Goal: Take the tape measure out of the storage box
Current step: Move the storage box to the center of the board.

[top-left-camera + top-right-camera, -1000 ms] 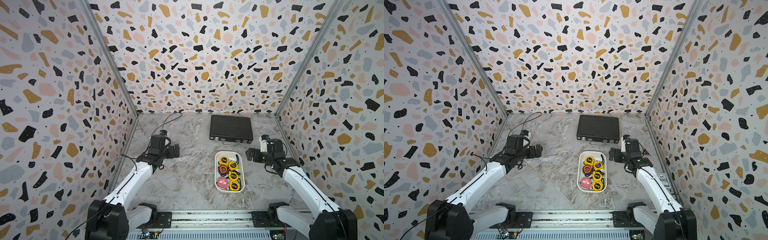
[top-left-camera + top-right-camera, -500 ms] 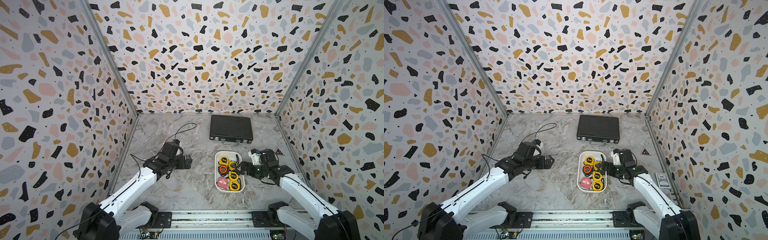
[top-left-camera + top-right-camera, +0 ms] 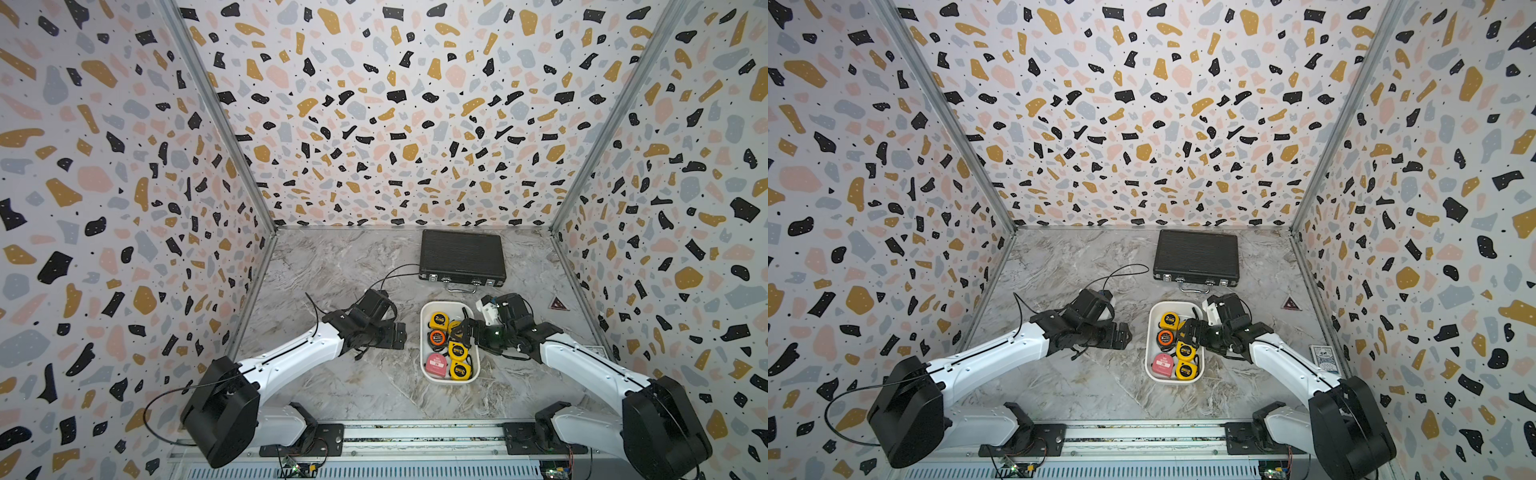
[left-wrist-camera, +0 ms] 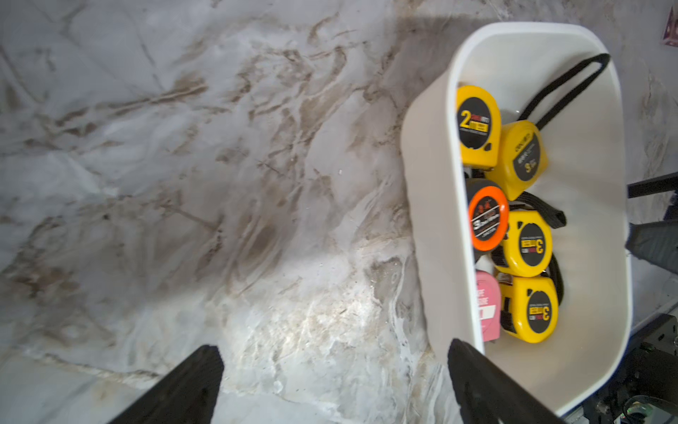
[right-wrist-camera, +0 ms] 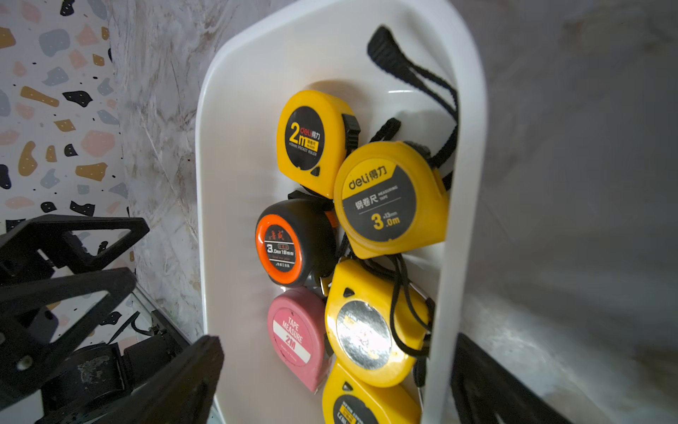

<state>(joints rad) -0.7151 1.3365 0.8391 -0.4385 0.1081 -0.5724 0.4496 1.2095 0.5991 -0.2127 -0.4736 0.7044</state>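
Grey marbled tabletop (image 3: pixel 332 270): shallow white plastic storage box (image 3: pixel 449 306); black ribbed briefcase (image 3: pixel 461 257) behind it; red triangle sticker (image 3: pixel 557 304), blue card pack (image 3: pixel 1323 358) rightward.

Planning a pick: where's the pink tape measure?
In both top views the pink tape measure lies in the near-left corner of the white plastic tray, beside a yellow tape measure and in front of an orange-ringed black one.

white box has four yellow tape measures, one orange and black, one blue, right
No: that last tape measure in the white box is pink, not blue; the right wrist view shows it. The rest is right.
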